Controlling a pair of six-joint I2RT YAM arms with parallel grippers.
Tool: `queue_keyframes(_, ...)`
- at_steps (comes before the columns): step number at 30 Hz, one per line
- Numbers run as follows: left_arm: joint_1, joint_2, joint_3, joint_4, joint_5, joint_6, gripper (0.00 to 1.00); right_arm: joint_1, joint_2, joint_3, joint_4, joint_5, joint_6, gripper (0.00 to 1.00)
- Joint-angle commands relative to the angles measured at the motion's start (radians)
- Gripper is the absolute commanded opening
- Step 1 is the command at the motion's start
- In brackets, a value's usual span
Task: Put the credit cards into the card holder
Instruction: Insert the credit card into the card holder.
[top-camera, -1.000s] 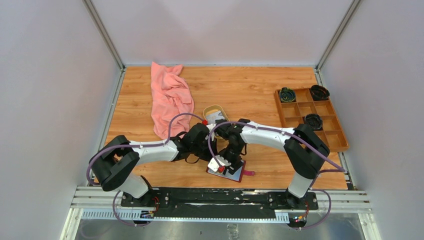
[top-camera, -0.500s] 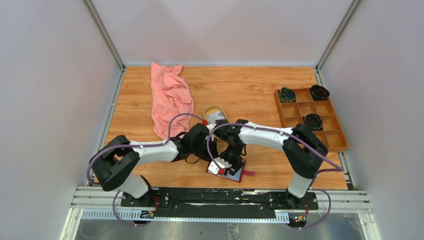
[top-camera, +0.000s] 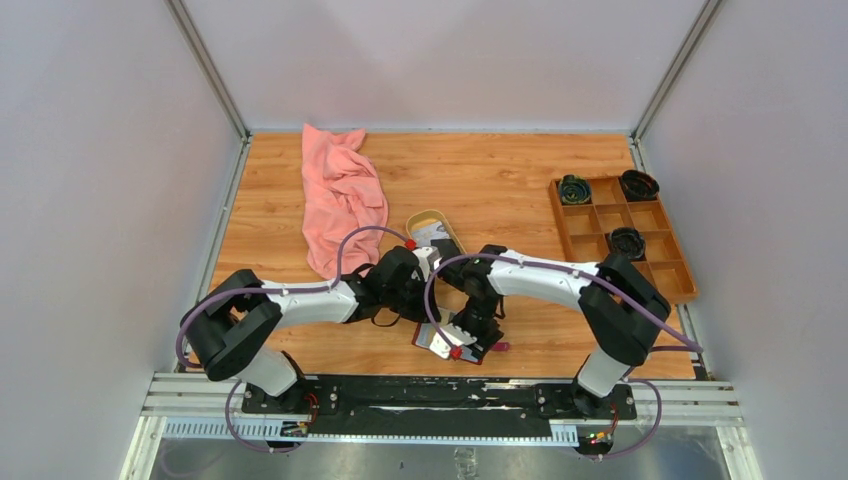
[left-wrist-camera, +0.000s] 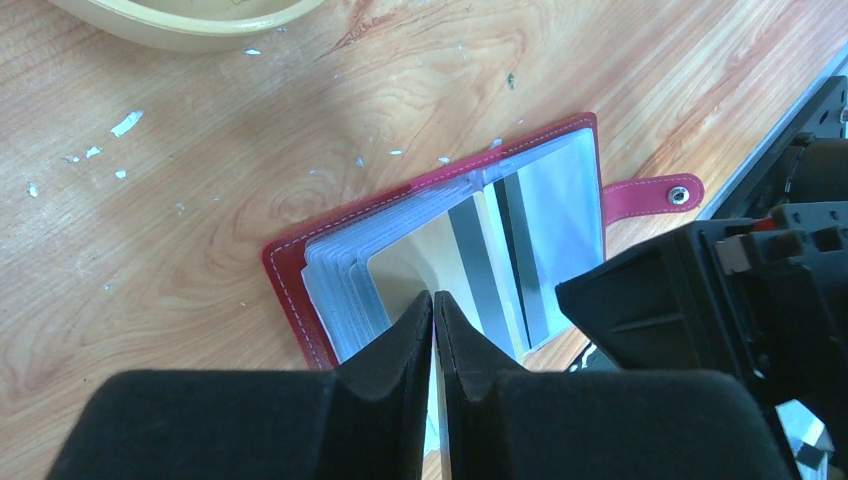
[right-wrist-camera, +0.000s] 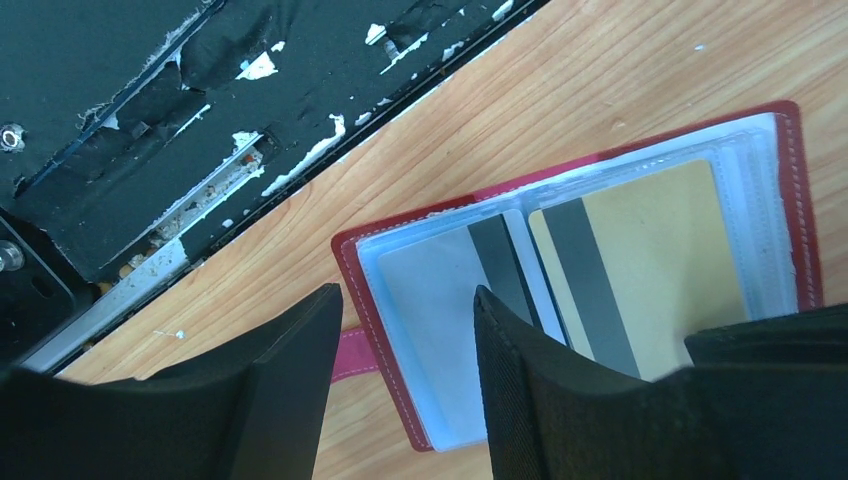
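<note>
**Change since the earlier frame:** the right claw (right-wrist-camera: 408, 300) has slid toward the lower edge of the top view. Its arm's elbow has shifted rightward, while the left arm has kept its place.

**Task objects:** the card holder (left-wrist-camera: 545, 215) lies open and flat on the counter (top-camera: 500, 180), at lower centre of the top view. Its strap (top-camera: 497, 347) points right. Its clear sleeves hold the credit cards (right-wrist-camera: 660, 260), one gold and one grey, each with a dark stripe.

**Claws:** the right claw hangs released above the grey card's page, with nothing between its fingers. The left claw (left-wrist-camera: 433, 300) is clenched over the gold card's page. Whether it pinches a sleeve cannot be told.

**Obstruction:** from above, the right wrist hides most of the holder.

**Surroundings:**
- A tan dish (top-camera: 425, 222) sits just above the arms.
- A pink cloth (top-camera: 342, 195) lies at upper left.
- A wooden tray (top-camera: 600, 220) at right holds three dark round items (top-camera: 627, 241).
</note>
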Motion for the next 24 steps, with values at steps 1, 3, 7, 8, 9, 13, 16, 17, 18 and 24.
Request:
queue_keyframes(1,-0.006,0.041,-0.026,-0.084,-0.057,0.034,0.11,0.011,-0.062,-0.006,-0.037,-0.015,0.011,0.56)
queue_keyframes(3,-0.006,0.037,-0.026,-0.084,-0.056,0.034,0.11,0.010,-0.077,0.009,-0.036,-0.035,0.023,0.56)
queue_keyframes(7,-0.006,0.026,-0.027,-0.084,-0.054,0.032,0.12,0.001,-0.085,0.029,-0.021,-0.020,0.064,0.56)
queue_keyframes(8,-0.006,0.023,-0.026,-0.084,-0.054,0.032,0.12,-0.008,-0.089,0.031,-0.019,-0.020,0.079,0.56)
queue_keyframes(9,-0.006,0.018,-0.025,-0.084,-0.054,0.031,0.12,-0.020,-0.097,0.029,-0.018,-0.024,0.089,0.55)
queue_keyframes(13,-0.006,-0.014,-0.013,-0.084,-0.045,0.031,0.15,-0.103,-0.166,-0.007,-0.017,-0.078,0.103,0.55)
queue_keyframes(16,-0.006,-0.051,0.001,-0.085,-0.041,0.031,0.21,-0.184,-0.229,-0.030,-0.018,-0.150,0.116,0.55)
queue_keyframes(17,-0.006,-0.065,0.007,-0.085,-0.042,0.030,0.23,-0.209,-0.245,-0.035,-0.018,-0.170,0.121,0.55)
queue_keyframes(18,-0.006,-0.083,0.012,-0.084,-0.042,0.032,0.25,-0.237,-0.260,-0.037,-0.018,-0.191,0.125,0.55)
queue_keyframes(24,-0.006,-0.202,0.032,-0.084,-0.072,0.052,0.31,-0.361,-0.323,-0.036,-0.023,-0.283,0.172,0.55)
